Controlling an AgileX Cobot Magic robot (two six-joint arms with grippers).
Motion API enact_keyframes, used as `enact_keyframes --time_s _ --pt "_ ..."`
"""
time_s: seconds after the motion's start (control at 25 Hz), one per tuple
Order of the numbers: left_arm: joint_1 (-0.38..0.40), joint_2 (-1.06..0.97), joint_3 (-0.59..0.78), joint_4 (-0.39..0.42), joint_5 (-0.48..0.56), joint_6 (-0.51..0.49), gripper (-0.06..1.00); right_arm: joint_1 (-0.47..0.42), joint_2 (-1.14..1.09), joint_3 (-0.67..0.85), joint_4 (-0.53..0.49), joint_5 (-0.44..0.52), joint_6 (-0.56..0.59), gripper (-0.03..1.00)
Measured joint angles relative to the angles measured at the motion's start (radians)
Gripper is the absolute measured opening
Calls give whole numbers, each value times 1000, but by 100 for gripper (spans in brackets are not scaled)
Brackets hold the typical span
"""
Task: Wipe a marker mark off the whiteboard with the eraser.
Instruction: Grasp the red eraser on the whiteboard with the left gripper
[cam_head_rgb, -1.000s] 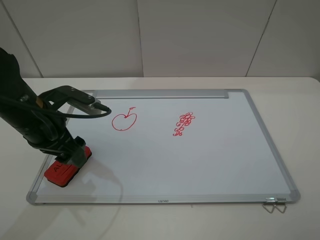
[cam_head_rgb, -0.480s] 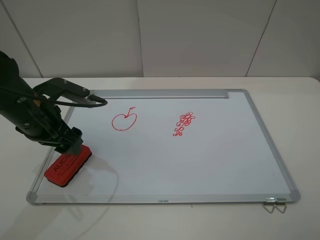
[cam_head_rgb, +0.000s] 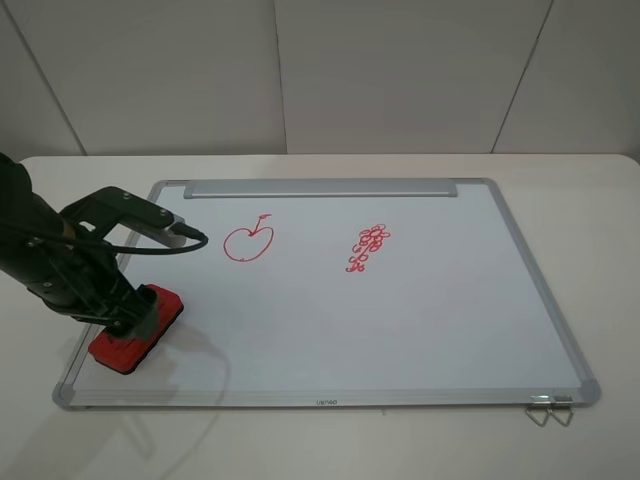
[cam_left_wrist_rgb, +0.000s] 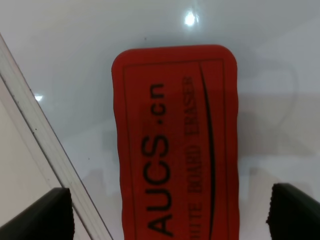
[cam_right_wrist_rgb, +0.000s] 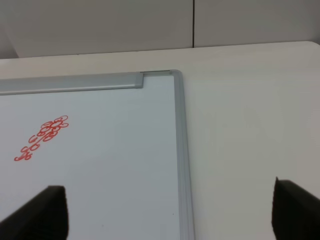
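Note:
The red eraser (cam_head_rgb: 140, 330) lies flat on the whiteboard (cam_head_rgb: 400, 320) near its front left corner. My left gripper (cam_head_rgb: 122, 318) hovers right over it and hides part of its top. In the left wrist view the eraser (cam_left_wrist_rgb: 175, 140) shows its black "AUCS" lettering, and the left gripper (cam_left_wrist_rgb: 170, 215) is open, one fingertip (cam_left_wrist_rgb: 42, 215) on each long side with a gap to the block. The marker mark (cam_head_rgb: 248, 241), a red apple outline, sits farther back on the board. My right gripper (cam_right_wrist_rgb: 170, 212) is open and empty, out of the head camera's view.
A red cluster of tiny loops (cam_head_rgb: 368, 247) is drawn near the board's middle, also visible as the cluster (cam_right_wrist_rgb: 42, 137). A silver tray strip (cam_head_rgb: 320, 188) runs along the far edge. Metal clips (cam_head_rgb: 548, 410) hang off the front right corner. The board frame (cam_left_wrist_rgb: 45, 145) passes close beside the eraser.
The left arm has drawn back toward the front left and come down over the eraser, now covering its lettering from above. The eraser and both drawings have not moved.

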Motion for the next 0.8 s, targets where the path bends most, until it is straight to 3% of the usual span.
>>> enact_keyframes --time_s 0.8 --pt "0 94 1 41 -116 -2 77 0 0 0 0 0 0 72"
